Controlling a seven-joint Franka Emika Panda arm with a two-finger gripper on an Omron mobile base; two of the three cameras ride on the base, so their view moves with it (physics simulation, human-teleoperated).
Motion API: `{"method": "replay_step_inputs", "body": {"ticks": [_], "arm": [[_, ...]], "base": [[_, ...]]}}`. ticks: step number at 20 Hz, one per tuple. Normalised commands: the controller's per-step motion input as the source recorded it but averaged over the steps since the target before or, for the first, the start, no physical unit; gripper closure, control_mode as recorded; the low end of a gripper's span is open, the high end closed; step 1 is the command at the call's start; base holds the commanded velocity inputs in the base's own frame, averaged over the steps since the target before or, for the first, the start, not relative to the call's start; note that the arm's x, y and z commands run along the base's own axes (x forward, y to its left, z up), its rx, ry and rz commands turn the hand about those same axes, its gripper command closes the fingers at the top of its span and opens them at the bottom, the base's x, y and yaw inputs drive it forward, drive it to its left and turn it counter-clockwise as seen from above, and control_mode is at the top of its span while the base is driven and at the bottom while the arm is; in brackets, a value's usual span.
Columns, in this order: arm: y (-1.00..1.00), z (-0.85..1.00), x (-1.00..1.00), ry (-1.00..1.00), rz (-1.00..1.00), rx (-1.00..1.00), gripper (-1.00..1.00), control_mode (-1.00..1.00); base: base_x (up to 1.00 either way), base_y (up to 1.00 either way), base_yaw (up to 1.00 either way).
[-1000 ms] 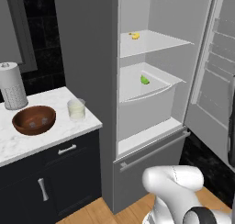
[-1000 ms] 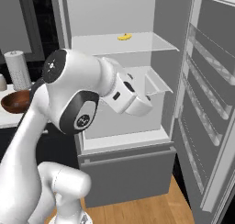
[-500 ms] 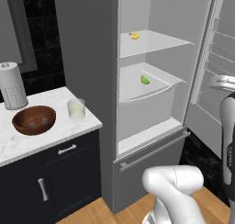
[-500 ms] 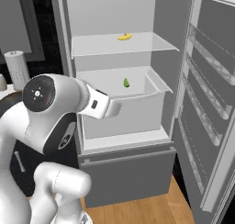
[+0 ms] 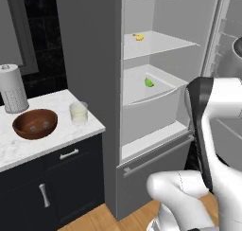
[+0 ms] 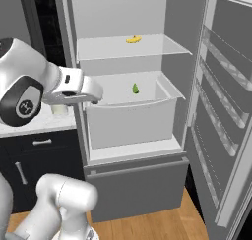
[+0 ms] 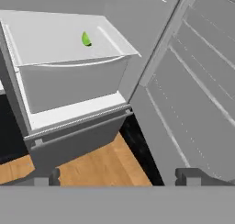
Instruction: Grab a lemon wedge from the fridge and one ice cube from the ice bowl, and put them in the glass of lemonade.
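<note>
The fridge (image 5: 90, 59) stands open, white inside. A tiny yellowish-green lemon wedge (image 5: 149, 82) lies on its lower shelf, about midway back. In the hand view the lemon wedge (image 7: 86, 39) sits far up and left of my gripper (image 7: 118, 179), whose fingertips (image 7: 48, 177) stand wide apart and open with nothing between them. The hand hangs well out in front of the fridge, above the floor. On the marble counter the reddish-brown ice bowl (image 5: 35, 123) holds pale ice cubes (image 5: 33, 128), with the glass of lemonade (image 5: 78, 112) just to its right.
A small bright yellow curved piece (image 5: 138, 36) lies on the upper shelf. A tall white perforated cylinder (image 5: 13, 89) stands behind the bowl. The fridge door (image 6: 226, 96) swings out on the right with ribbed racks. My arm (image 6: 44, 86) covers part of the counter in the right base view.
The arm has swung: its big links drew back left in the right base view and came into the right side of the left base view. The things in the fridge and on the counter have not moved.
</note>
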Motion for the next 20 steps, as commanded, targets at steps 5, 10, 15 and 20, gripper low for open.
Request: {"method": "replay_step_inputs", "body": {"ticks": [5, 10, 15, 20], "arm": [[0.13, -1.0, 0.0, 0.18, 0.09, 0.02, -1.0, -1.0], [0.0, -0.54, -0.15, 0.0, 0.04, 0.23, -1.0, -1.0], [-0.08, -0.17, -0.12, 0.0, 0.02, 0.13, -1.0, -1.0], [0.0, -0.41, 0.0, -0.01, 0.0, 0.0, -1.0, -1.0]], "base": [[0.0, 0.0, 0.0], [0.0, 0.0, 0.0], [0.0, 0.0, 0.0], [0.0, 0.0, 0.0]]}}
